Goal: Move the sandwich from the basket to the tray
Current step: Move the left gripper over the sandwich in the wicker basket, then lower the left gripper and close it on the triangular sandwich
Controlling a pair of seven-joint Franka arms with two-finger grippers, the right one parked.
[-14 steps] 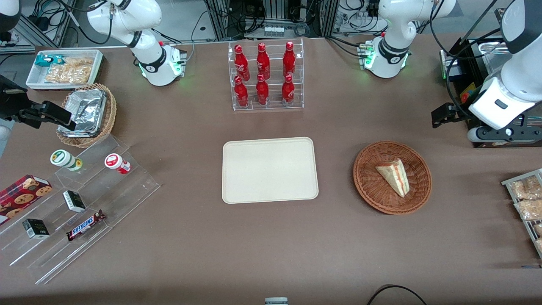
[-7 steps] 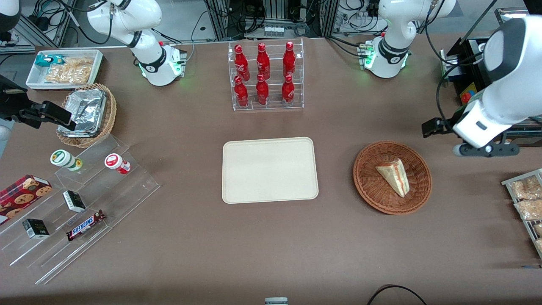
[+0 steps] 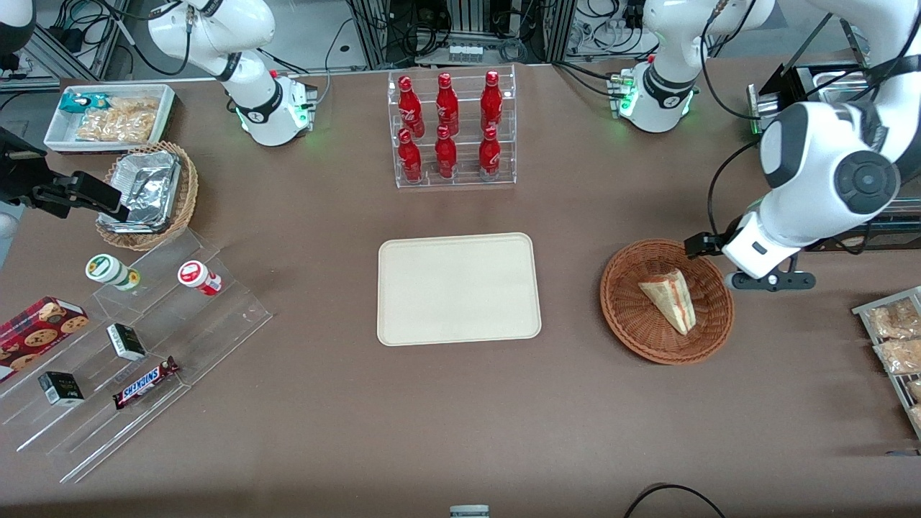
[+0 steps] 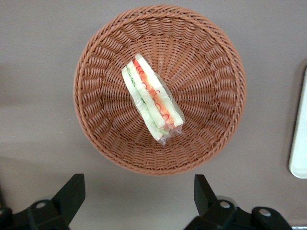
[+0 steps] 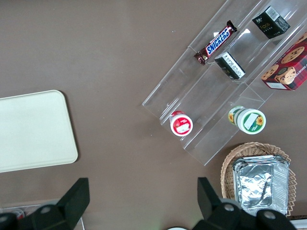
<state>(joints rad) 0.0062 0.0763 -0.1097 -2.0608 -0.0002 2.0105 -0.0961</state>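
The sandwich (image 3: pixel 669 298), a pale wedge with red and green filling, lies in the round reddish-brown basket (image 3: pixel 633 316) toward the working arm's end of the table. The cream tray (image 3: pixel 458 289) lies flat at the table's middle, bare. The left arm's hand (image 3: pixel 752 252) hangs above the basket's rim on the working arm's side. In the left wrist view the gripper (image 4: pixel 136 191) is open, its black fingers (image 4: pixel 72 191) spread wide over bare table just outside the basket (image 4: pixel 206 72), with nothing between them. The sandwich (image 4: pixel 152 98) lies wrapped in clear film. The tray's edge (image 4: pixel 300 143) shows beside the basket.
A clear rack of red bottles (image 3: pixel 451 129) stands farther from the camera than the tray. Toward the parked arm's end are a stepped acrylic display (image 3: pixel 144 345), a tan basket with foil containers (image 3: pixel 147 191) and a white snack bin (image 3: pixel 108 115). Snack packets (image 3: pixel 892 338) lie beside the basket.
The left arm has lowered straight down; its hand now hangs at the basket's rim. Sandwich, basket and tray have not moved.
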